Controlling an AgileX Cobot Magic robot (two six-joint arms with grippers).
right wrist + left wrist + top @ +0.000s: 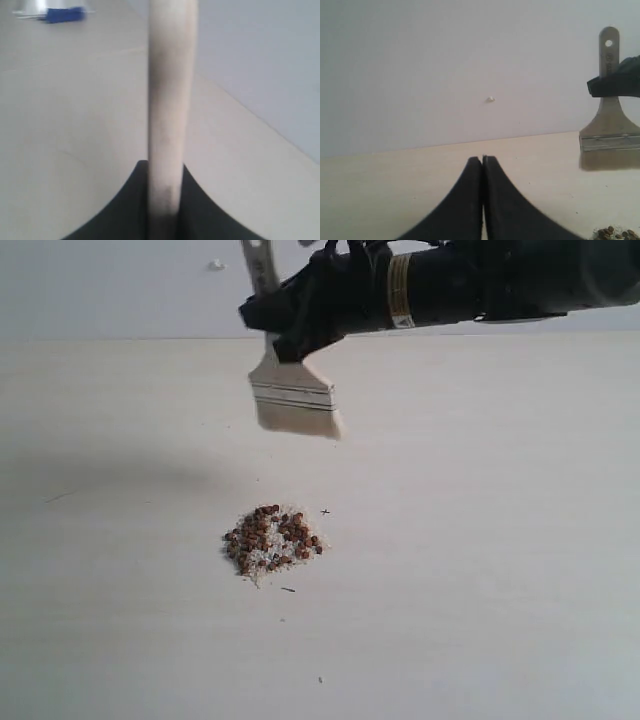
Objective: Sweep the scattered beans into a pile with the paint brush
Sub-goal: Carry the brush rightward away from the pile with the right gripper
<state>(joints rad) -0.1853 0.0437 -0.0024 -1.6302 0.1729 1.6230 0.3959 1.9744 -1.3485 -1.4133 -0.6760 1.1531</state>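
The reddish-brown beans lie gathered in one small pile (272, 538), mixed with whitish grains, in the middle of the pale table (480, 540). Its edge also shows in the left wrist view as the pile (616, 233). The paint brush (296, 400) hangs bristles-down in the air above and slightly behind the pile, clear of it. My right gripper (290, 335) is shut on its pale wooden handle (169, 100). The brush (610, 127) is also seen from the left wrist. My left gripper (482, 159) is shut and empty, high over the table, out of the exterior view.
A few stray specks (325, 511) lie near the pile. A small white bit (216, 264) sticks on the wall behind. A blue and silver object (60, 12) sits far off on the table in the right wrist view.
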